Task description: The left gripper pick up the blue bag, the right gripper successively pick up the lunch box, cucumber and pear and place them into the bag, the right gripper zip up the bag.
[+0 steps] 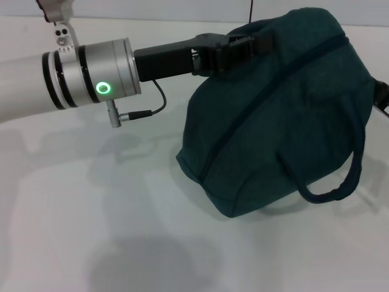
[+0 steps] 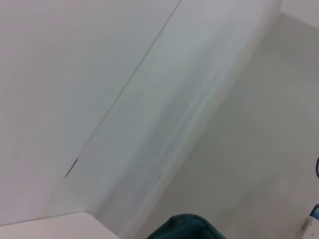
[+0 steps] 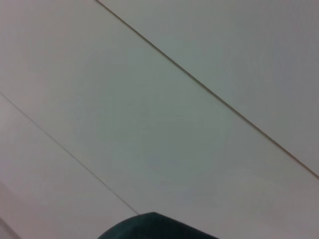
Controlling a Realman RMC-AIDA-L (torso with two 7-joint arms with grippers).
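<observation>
**Teal bag held up at its top edge by the left claw**

Teal fabric fills the right half of the head view: the bag [image 1: 285, 115] stands bulging on the white table [image 1: 91, 231], its zipper line running diagonally across the side and one loop handle [image 1: 340, 182] hanging down at its lower right. The left gripper [image 1: 243, 44] reaches in from the left and meets the bag at its upper left corner, the black fingers pinched on a fold of cloth or strap there. How wide the jaws stand is hard to judge, since the fabric hides the tips, but they are clamped on the bag.

The left arm lies nearly level across the upper left of the head view, its silver cylinder [image 1: 103, 70] showing a lit green ring, a thin cable looping below it.

The right gripper is not clearly visible; only a dark sliver shows at the bag's far right edge. Each wrist view shows pale wall and a small patch of teal cloth [image 2: 182, 228] [image 3: 154, 226].
</observation>
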